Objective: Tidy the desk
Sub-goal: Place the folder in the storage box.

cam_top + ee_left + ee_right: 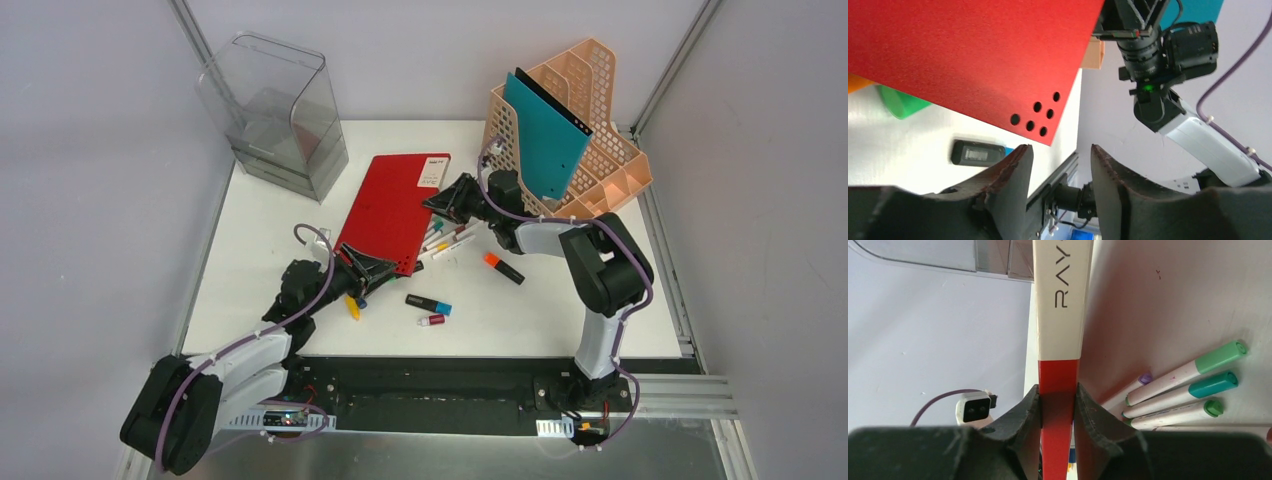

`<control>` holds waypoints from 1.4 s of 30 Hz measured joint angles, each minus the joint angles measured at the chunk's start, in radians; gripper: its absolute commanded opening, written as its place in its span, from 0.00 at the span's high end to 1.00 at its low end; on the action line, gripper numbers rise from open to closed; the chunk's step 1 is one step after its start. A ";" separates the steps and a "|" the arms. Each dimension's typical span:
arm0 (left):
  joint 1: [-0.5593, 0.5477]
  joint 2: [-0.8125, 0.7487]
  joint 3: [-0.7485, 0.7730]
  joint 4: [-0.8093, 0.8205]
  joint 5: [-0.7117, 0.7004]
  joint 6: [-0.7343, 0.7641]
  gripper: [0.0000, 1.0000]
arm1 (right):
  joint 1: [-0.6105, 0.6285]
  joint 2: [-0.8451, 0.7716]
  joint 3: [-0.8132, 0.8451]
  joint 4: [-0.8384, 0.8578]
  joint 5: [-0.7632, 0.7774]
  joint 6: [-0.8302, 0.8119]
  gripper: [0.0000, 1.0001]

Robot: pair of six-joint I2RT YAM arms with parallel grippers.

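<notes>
The white desk [560, 315] carries a red book [385, 210] with a white label. My right gripper [447, 197] is shut on the book's right edge; the right wrist view shows both pads pinching the red and white edge [1060, 315] at the gripper [1058, 400]. My left gripper [366, 268] is open and empty at the book's near corner. In the left wrist view that punched corner of the book [973, 55] hangs just above the left gripper [1060, 167]. Several markers [448, 240] lie beside and under the book, and also show in the right wrist view [1188, 385].
An orange highlighter [503, 267], a black and blue one [428, 303], a small red item [431, 320] and a yellow marker [352, 307] lie loose. A peach file organiser [610, 165] holds a teal folder [545, 130]. A clear bin [275, 110] stands back left.
</notes>
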 measured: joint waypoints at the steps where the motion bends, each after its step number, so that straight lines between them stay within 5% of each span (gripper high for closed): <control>1: 0.000 -0.013 0.000 -0.007 0.006 0.010 0.40 | 0.000 -0.002 0.000 -0.008 -0.005 -0.014 1.00; 11: 0.000 -0.216 0.000 -0.109 0.076 0.153 0.20 | -0.045 -0.093 0.000 -0.008 -0.148 -0.120 1.00; 24: 0.000 -0.322 0.107 -0.195 0.137 0.357 0.18 | -0.218 -0.301 0.024 0.003 -0.386 -0.183 1.00; 42: 0.000 -0.221 0.114 -0.050 0.147 0.389 0.18 | -0.614 -0.390 0.108 0.386 -0.596 0.235 1.00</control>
